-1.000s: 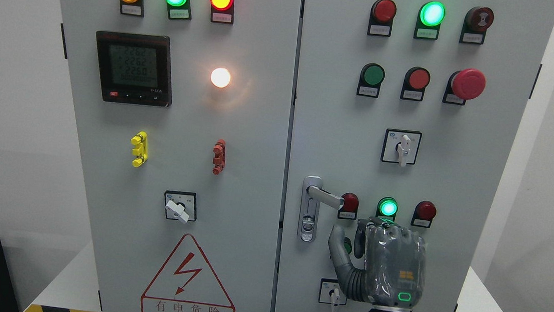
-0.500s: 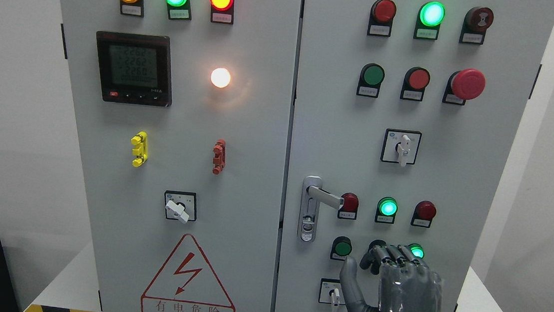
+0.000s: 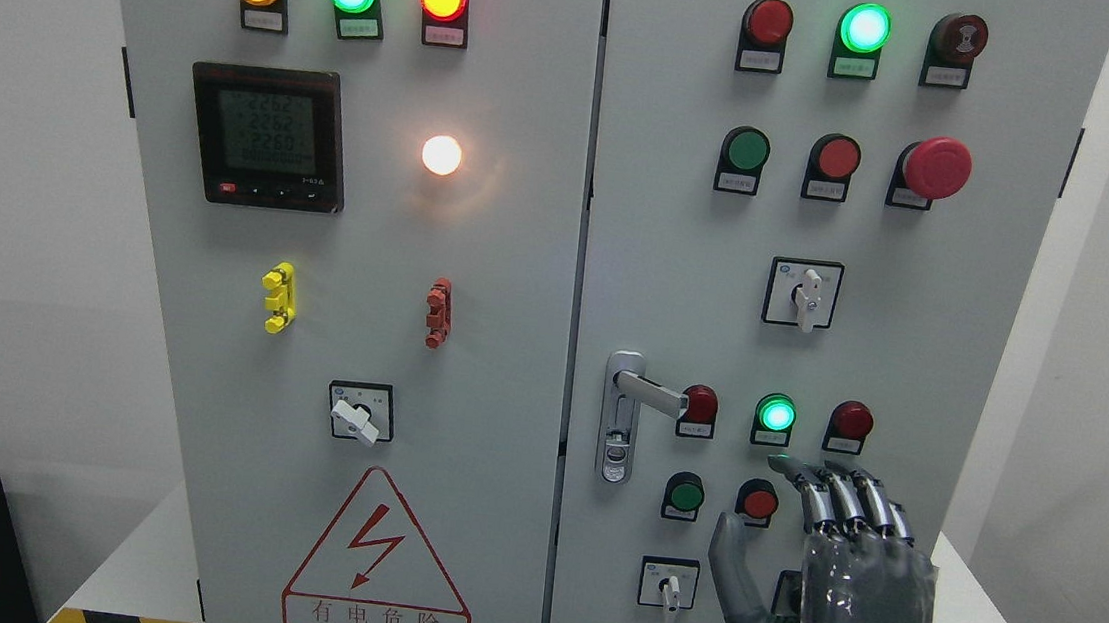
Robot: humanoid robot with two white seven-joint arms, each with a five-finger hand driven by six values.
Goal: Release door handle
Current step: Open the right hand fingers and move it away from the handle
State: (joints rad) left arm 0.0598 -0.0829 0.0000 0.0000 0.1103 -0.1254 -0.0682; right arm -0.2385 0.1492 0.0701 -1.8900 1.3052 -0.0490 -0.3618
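While the door handle (image 3: 648, 392) sits up-left, well apart | right hand (image 3: 841, 588) fingers (image 3: 839, 497) spread, empty

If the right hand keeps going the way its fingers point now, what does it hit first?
The right hand has open fingers pointing up and slightly left. Straight on, it would likely first meet the lit green indicator light, though depth from the cabinet door is unclear.

Clear gap between right hand (image 3: 818, 566) and door handle (image 3: 648, 392).
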